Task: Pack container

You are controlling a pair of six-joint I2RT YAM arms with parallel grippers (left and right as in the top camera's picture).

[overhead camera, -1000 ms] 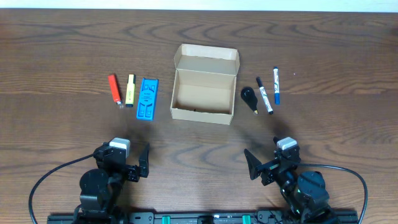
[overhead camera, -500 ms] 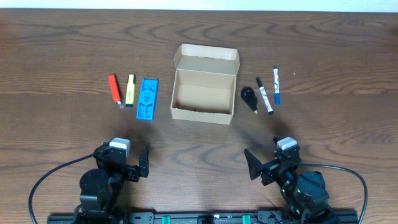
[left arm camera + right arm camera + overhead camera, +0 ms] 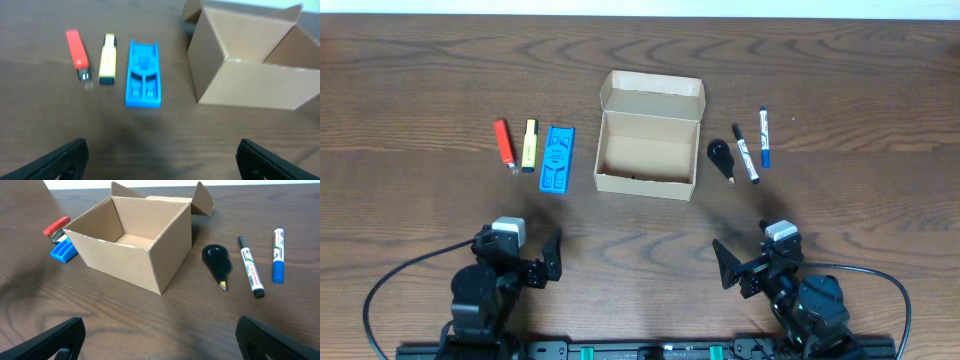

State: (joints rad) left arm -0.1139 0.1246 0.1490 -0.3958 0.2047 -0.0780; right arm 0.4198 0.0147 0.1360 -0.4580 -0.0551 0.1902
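The container, an open tan cardboard box with its flap lid folded back, stands mid-table and looks empty. Left of it lie a red object, a yellow highlighter and a flat blue plastic piece. To its right lie a black teardrop-shaped object, a black marker and a blue marker. My left gripper is open, over bare wood, well short of the blue piece. My right gripper is open too, short of the box.
Dark wooden table all round. Both arm bases and their cables sit at the near edge, the left arm and the right arm. A strip of bare wood separates the grippers from the row of objects.
The left arm has shifted slightly at the near edge, and its view is a little blurred. The right arm and all the objects lie as before.
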